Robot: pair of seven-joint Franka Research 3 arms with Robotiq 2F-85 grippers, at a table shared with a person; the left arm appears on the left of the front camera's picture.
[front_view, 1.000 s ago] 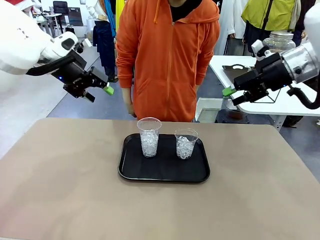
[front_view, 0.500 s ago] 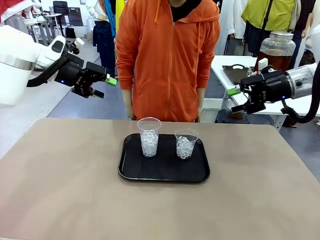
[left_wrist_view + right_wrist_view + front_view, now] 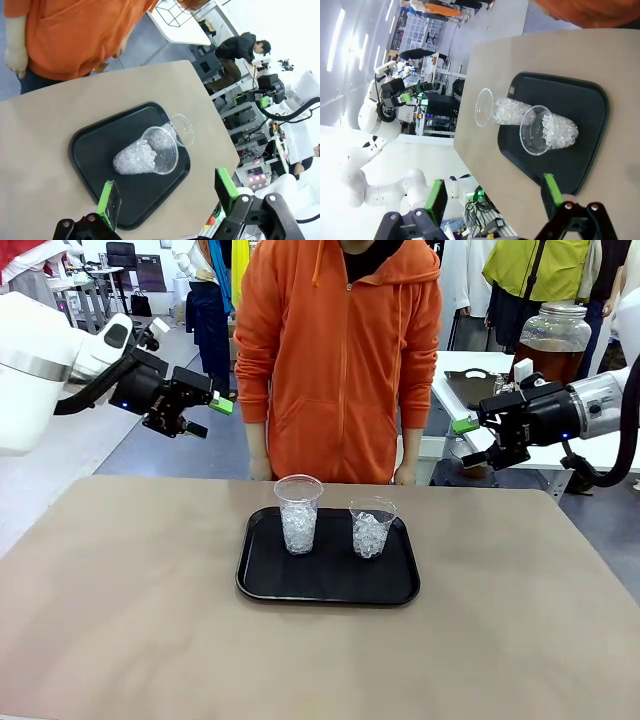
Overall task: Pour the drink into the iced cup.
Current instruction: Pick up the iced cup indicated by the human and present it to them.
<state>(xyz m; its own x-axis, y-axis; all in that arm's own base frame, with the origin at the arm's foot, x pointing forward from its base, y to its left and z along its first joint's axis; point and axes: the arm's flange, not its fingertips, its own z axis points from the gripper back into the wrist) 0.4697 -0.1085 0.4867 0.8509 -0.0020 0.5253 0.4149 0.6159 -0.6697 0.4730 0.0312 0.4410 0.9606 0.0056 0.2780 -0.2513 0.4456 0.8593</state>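
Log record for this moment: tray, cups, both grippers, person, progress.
tray: black tray at the middle of the table
cups: tall cup left, short cup right, upright on tray, ice only
left gripper: open, empty, raised off the table
right gripper: open, empty, raised off the table
person: standing at far edge, orange hoodie
progress: nothing poured yet

Both wrists have swung level, so the fingers of the left gripper point(image 3: 210, 418) sit slightly higher beyond the desk's point(image 3: 120, 590) far left corner, the right gripper's point(image 3: 467, 441) arm has dropped, uncovering the drink jar point(image 3: 557, 335), and the person's hand point(image 3: 405, 476) now hangs at the far edge.
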